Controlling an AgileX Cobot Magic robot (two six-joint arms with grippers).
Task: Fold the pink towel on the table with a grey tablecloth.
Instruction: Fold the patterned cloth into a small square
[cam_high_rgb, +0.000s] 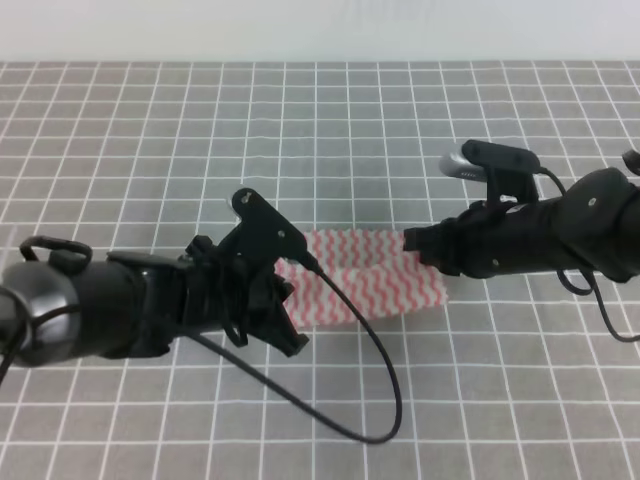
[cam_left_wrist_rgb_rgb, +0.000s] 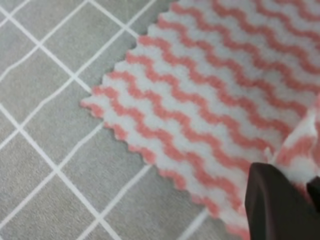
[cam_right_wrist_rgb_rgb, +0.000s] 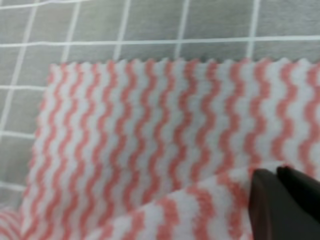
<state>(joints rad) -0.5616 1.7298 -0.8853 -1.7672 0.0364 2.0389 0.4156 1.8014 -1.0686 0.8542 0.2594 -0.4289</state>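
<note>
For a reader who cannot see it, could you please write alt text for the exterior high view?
Two black robot arms meet over a pink towel lying partly folded on the table with a grey tablecloth. The left gripper is at the towel's left end and the right gripper at its upper right edge. A black cable loops across the cloth below.

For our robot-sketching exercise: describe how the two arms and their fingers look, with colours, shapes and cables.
Both arms are bulky, rounded black casings. The left gripper trails a long black cable looping over the grey grid tablecloth. The right gripper carries a black-and-silver camera bar above. The wrist views show dark, blunt fingers.
</note>
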